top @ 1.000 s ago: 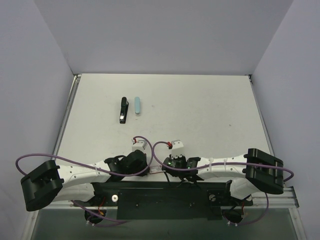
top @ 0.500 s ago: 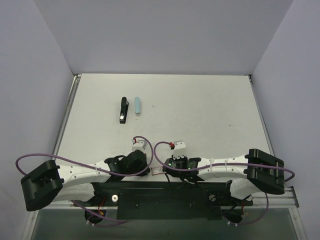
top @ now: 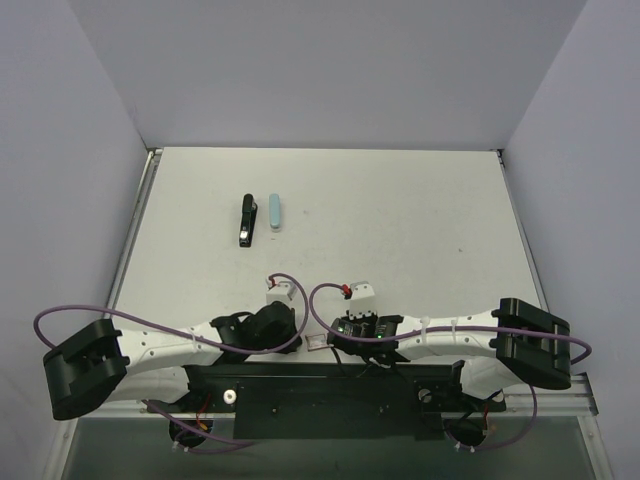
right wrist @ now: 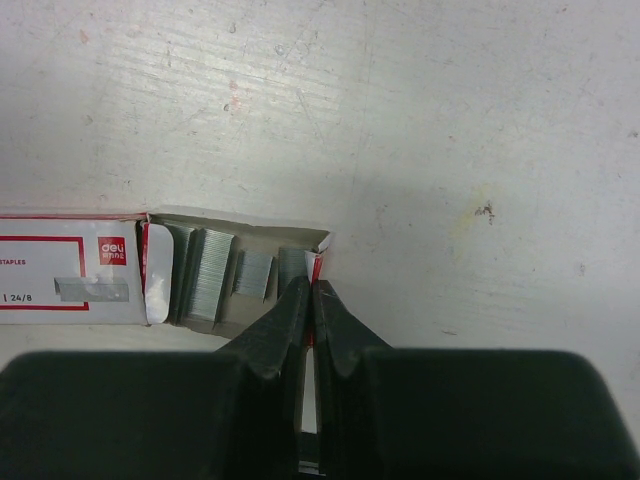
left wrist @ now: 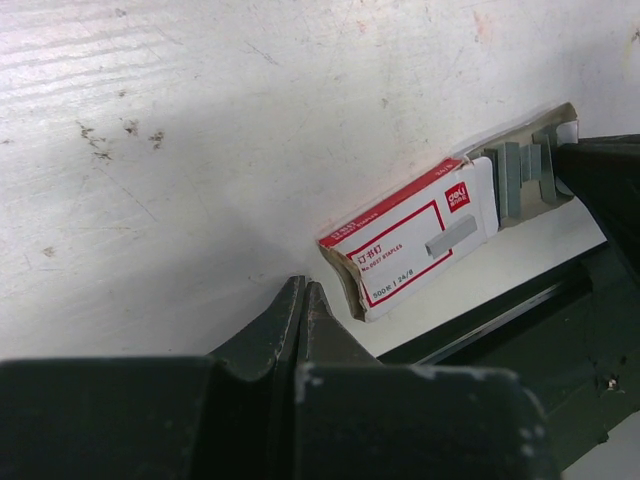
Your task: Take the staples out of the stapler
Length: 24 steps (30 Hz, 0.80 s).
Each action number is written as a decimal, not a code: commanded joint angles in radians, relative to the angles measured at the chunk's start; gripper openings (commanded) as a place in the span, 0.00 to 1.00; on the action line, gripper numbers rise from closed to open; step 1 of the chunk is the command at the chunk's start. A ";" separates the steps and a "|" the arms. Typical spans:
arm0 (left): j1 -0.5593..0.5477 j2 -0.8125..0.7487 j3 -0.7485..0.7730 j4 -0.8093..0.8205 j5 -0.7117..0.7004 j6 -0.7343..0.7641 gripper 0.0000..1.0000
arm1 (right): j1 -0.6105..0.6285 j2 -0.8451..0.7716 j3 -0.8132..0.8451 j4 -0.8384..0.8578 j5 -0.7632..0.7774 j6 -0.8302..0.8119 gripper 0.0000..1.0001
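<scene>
The black stapler (top: 245,220) lies on the table's far left, well away from both grippers. Its staples are hidden. A small red-and-white staple box (left wrist: 420,235) lies near the arm bases (top: 318,341), its tray pulled out with several silver staple strips (right wrist: 205,275) showing. My right gripper (right wrist: 312,285) is shut on the tray's red-and-white end flap (right wrist: 320,255). My left gripper (left wrist: 303,287) is shut and empty, its tips just short of the box's closed end.
A pale blue oblong object (top: 275,212) lies right beside the stapler. The black base rail (top: 320,385) runs along the near edge, just in front of the staple box. Purple cables (top: 300,300) loop above both wrists. Grey walls enclose the white table (top: 420,220).
The right wrist has shifted slightly to the right. The left arm, the stapler and the blue object have not moved.
</scene>
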State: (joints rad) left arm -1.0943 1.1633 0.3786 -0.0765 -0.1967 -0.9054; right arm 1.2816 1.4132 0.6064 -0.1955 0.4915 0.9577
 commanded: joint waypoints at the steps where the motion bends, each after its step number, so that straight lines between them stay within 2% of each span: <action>1: -0.029 0.027 -0.014 -0.057 0.028 0.005 0.00 | -0.004 -0.005 -0.004 -0.102 0.010 0.004 0.00; 7: -0.036 0.053 -0.015 -0.025 0.042 -0.003 0.00 | -0.005 0.009 0.004 -0.096 -0.005 0.007 0.00; 16: -0.036 0.108 0.009 -0.029 0.013 0.005 0.00 | 0.015 -0.008 -0.040 0.008 -0.073 -0.048 0.00; 24: -0.036 0.059 0.002 -0.083 -0.013 0.020 0.00 | 0.027 -0.020 -0.059 0.085 -0.128 -0.140 0.00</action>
State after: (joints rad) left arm -1.1252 1.2285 0.4049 -0.0204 -0.1753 -0.9127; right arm 1.2846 1.3861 0.5720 -0.1322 0.4709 0.8692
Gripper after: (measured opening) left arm 0.022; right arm 0.004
